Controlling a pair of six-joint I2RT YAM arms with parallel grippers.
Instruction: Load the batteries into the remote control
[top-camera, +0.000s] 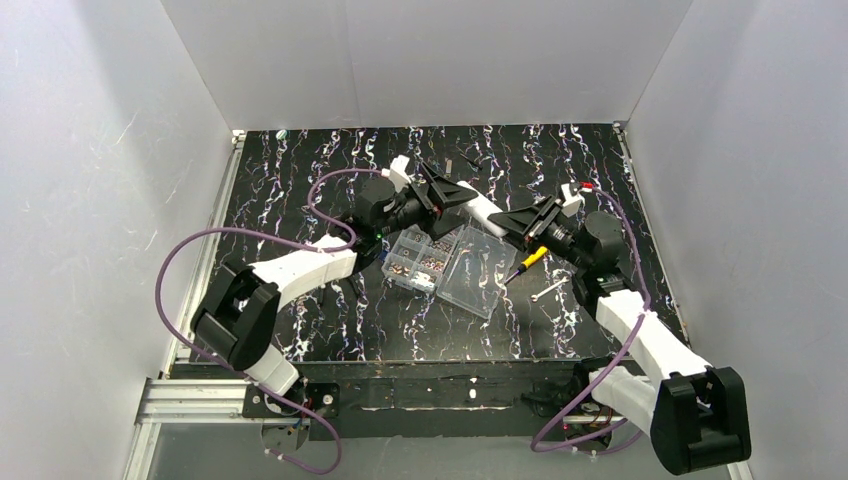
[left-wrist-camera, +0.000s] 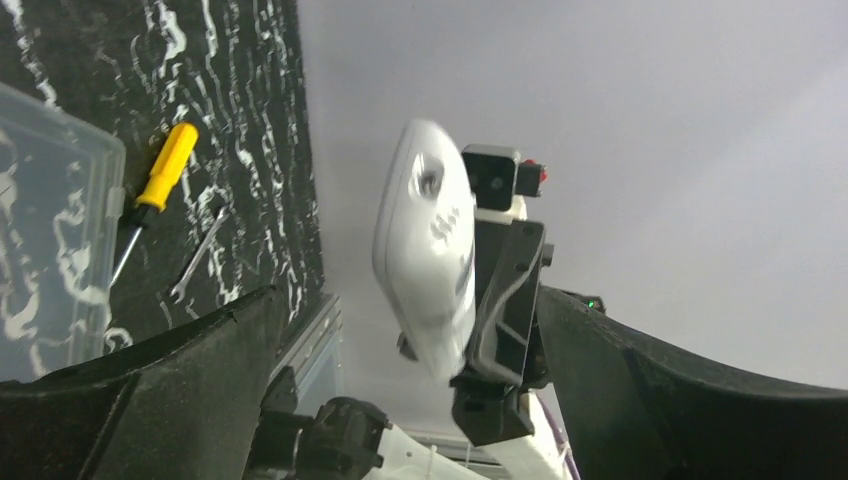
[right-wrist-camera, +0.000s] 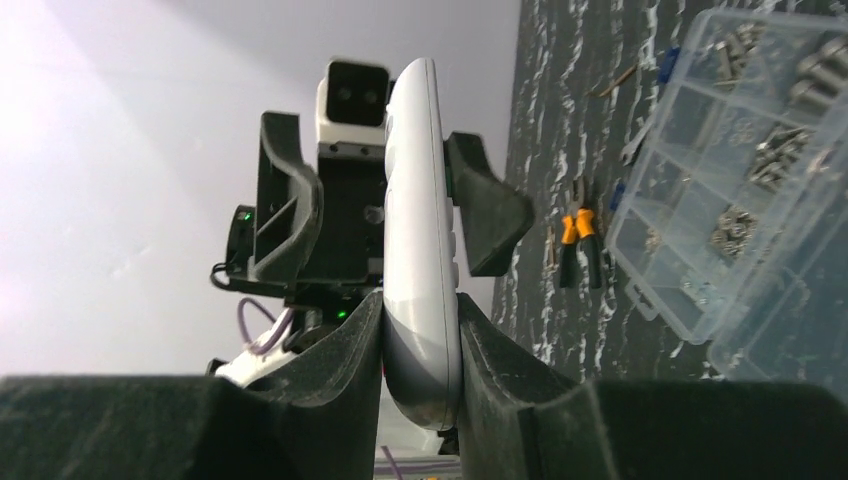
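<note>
top: L gripper (top-camera: 455, 195) & R gripper (top-camera: 515, 220) meeting above box (top-camera: 470, 270), over middle of table (top-camera: 300, 340), remote (top-camera: 483, 210) bridging betw. them | L wrist: L fingers (left-wrist-camera: 180, 380) standing wide apart either side of remote | R wrist: R fingers (right-wrist-camera: 320, 370) clamping remote, holding it off table; pliers (right-wrist-camera: 580, 245) lying beside box

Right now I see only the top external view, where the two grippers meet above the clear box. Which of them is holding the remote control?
Observer: The right gripper is shut on the remote control; its wrist view shows both fingers pressed on the sides.
Operator: Is the left gripper also closed on it?
Observer: No, the left gripper is open; the right wrist view shows a wide gap between one of its fingers and the remote.
Operator: Any tool near the box?
Observer: Pliers with orange handles lie on the table beside the clear box.
</note>
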